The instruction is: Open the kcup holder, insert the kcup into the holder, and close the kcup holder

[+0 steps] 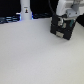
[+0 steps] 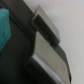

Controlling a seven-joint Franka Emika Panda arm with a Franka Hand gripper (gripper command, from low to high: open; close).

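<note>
I cannot make out the kcup holder (image 1: 61, 28); the black boxy unit with grey faces, over the white table at the exterior view's upper right, is my gripper. The white arm comes down from above, and my gripper (image 1: 64, 19) is at its end. Its fingers are too small and blurred to read. The wrist view shows my own gripper: black body and two grey fingers (image 2: 47, 26). A green patch (image 2: 4, 27) shows at the frame edge; I cannot tell whether it is the kcup. No kcup shows in the exterior view.
A tall white bottle-like post (image 1: 25, 11) stands at the back on the exterior view's left, with a blue glow at its base. The white table (image 1: 35, 57) stretches in front of my gripper. Dark background lies behind.
</note>
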